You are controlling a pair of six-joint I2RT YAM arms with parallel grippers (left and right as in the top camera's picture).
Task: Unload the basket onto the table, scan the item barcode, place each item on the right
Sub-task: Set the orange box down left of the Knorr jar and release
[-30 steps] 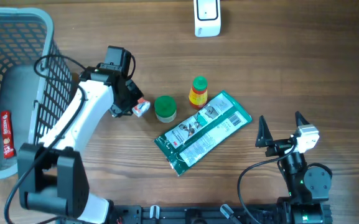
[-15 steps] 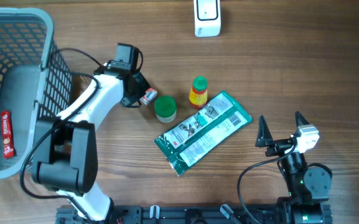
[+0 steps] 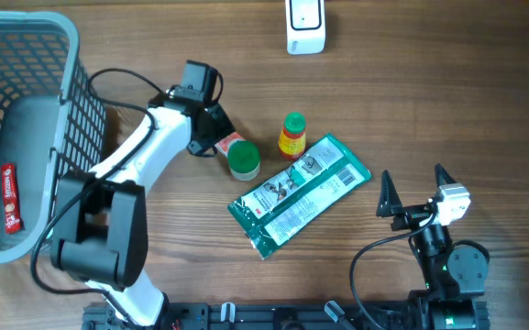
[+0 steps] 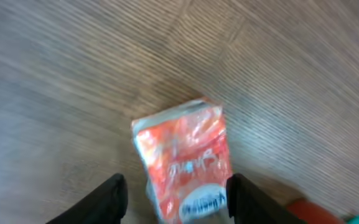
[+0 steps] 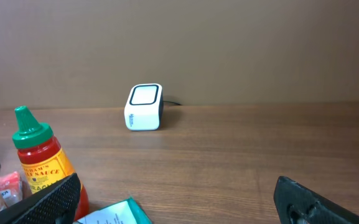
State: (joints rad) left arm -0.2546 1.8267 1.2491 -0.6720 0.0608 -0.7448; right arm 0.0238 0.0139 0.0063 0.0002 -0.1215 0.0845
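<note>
Left gripper (image 4: 175, 190) farther right, loose around glossy orange-red packet (image 4: 180, 149)

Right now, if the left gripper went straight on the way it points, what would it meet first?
Probably the small orange-red plastic packet, framed by the open left gripper; depth is unclear.

My overhead view looks straight down on the whole surface (image 3: 429, 82). The left wrist view sits very close, pointing down at the orange packet (image 4: 182, 158). The right wrist view looks low across the surface toward the scanner (image 5: 144, 107), which overhead also shows.
</note>
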